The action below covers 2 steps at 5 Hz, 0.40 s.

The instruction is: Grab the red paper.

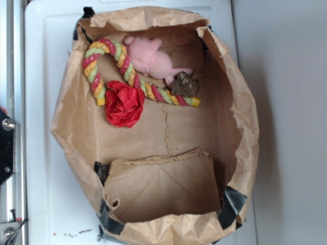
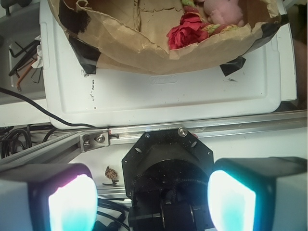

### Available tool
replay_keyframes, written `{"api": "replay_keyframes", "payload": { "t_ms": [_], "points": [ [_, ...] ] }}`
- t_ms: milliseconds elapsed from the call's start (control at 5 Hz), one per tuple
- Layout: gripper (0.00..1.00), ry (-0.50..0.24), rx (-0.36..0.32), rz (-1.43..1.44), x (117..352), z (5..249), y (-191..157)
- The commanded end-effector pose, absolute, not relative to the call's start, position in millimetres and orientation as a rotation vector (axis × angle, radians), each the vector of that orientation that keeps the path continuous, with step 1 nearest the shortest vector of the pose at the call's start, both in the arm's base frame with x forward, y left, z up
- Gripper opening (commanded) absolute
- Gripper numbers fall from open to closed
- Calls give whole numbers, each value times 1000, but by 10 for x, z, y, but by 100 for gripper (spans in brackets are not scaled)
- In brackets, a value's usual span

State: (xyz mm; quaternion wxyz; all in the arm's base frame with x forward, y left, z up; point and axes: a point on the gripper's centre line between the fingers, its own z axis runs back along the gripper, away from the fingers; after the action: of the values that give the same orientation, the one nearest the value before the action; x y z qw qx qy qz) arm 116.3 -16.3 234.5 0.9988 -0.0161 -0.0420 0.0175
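Red paper (image 1: 124, 103) lies inside brown paper bag (image 1: 240, 127), touching striped rope (image 1: 110, 64), just beside pink toy (image 1: 148, 57). Hand (image 2: 151, 202) well apart from it, back over robot base (image 2: 166, 166), outside bag; 2 fingers (image 2: 72, 202) spread apart, empty. Exterior view: no hand visible, dark lump by rope, prob. debris. Wrist view adds white tray (image 2: 183, 96), rail.
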Motion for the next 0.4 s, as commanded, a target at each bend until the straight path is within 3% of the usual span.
{"api": "replay_keyframes", "payload": {
  "t_ms": [0, 200],
  "points": [
    [100, -84, -32, 35, 1163, 2345, -163],
    [100, -109, -35, 76, 1421, 2398, -54]
  ]
}}
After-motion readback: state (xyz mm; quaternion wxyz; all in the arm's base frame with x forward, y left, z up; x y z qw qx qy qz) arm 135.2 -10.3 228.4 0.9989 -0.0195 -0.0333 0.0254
